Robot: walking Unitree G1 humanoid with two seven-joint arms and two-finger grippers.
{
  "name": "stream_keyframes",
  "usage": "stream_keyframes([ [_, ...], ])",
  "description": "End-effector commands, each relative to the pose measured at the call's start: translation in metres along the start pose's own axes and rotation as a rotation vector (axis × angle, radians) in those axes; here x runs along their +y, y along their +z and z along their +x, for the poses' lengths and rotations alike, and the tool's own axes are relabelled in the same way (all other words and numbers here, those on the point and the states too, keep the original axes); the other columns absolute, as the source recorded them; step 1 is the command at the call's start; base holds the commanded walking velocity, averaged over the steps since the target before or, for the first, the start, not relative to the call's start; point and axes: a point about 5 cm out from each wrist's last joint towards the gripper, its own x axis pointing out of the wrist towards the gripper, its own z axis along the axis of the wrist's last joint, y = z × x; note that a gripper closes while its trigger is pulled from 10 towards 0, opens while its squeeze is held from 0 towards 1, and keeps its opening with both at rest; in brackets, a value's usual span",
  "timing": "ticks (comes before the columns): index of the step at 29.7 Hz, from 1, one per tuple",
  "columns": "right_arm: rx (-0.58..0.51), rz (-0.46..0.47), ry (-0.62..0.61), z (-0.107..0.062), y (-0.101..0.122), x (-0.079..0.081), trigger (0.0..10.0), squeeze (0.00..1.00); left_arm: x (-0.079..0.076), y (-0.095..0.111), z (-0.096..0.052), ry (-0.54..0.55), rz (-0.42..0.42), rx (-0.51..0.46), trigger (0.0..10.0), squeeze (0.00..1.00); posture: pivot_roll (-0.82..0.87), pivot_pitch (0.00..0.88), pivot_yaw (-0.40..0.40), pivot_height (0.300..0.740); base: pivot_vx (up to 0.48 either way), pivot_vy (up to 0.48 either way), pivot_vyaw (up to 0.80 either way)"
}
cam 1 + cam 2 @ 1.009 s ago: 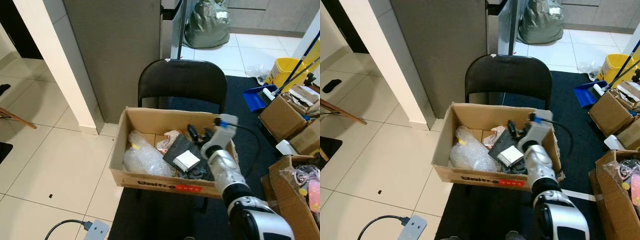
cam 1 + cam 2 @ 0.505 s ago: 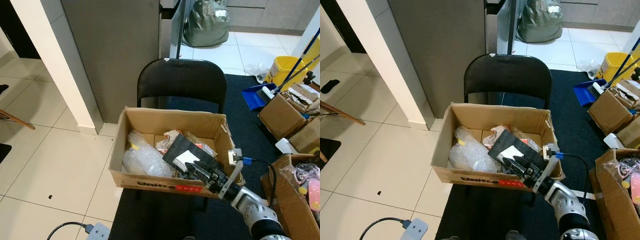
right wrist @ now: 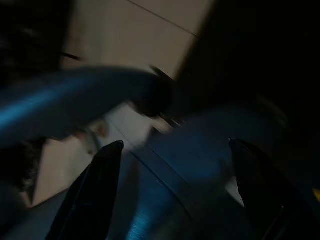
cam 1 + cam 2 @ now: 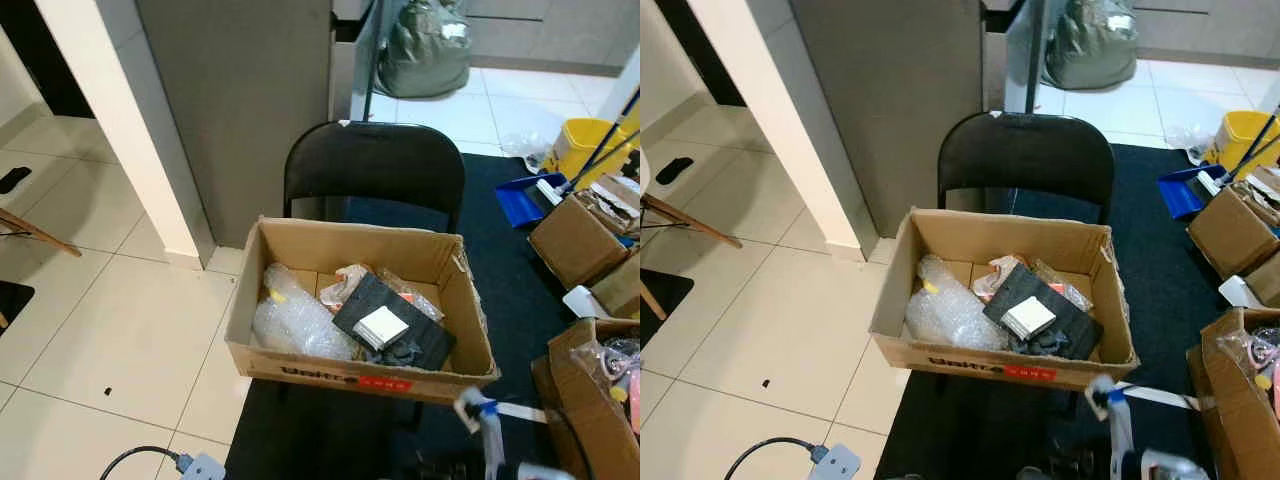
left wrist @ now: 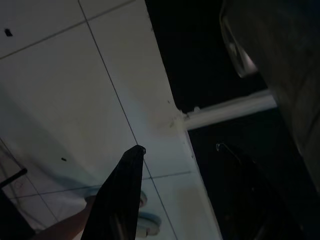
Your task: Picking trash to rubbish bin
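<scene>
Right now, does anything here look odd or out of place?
Yes: a cardboard box of trash sits on the seat of a black chair rather than on the floor. Its right wall looks crumpled at the top, and a black pad lies tilted across the pile.

The right arm's silver-white wrist housing (image 4: 1118, 425) carried a blue plug and a black cable. Each hand had two long, tapering black fingers (image 5: 122, 195), matte and smooth, set well apart (image 3: 97, 192)

Both eye views look steeply down, from near, on one cardboard box (image 4: 360, 375) atop a black chair (image 4: 373, 165). Both dim wrist views face tiled floor (image 5: 75, 90).
</scene>
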Motion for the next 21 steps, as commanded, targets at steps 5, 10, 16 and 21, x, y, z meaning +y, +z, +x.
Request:
stream_keyframes([
  [5, 0.216, -0.017, -0.496, 0.001, -0.04, -0.017, 10.0, 0.0, -0.001, -0.009, -0.001, -0.002, 0.03, 0.039, 10.0, 0.0, 0.04, 0.116, 0.058, 0.74, 0.0, 0.0, 0.0],
  [10, 0.217, 0.084, -0.655, 0.005, -0.059, -0.014, 10.0, 0.0, -0.003, -0.008, -0.001, -0.008, 0.033, 0.04, 10.0, 0.0, 0.04, 0.113, 0.054, 0.74, -0.286, 0.0, 0.0],
  [16, 0.329, 0.041, -0.693, 0.018, -0.082, 0.002, 10.0, 0.0, -0.005, -0.008, 0.0, -0.012, 0.04, 0.042, 10.0, 0.0, 0.04, 0.114, 0.05, 0.74, -0.268, 0.0, 0.0],
  [21, 0.356, 0.023, -0.699, 0.026, -0.087, 0.009, 10.0, 0.0, -0.006, -0.006, 0.0, -0.014, 0.043, 0.039, 10.0, 0.0, 0.04, 0.113, 0.044, 0.74, -0.265, 0.0, 0.0],
])
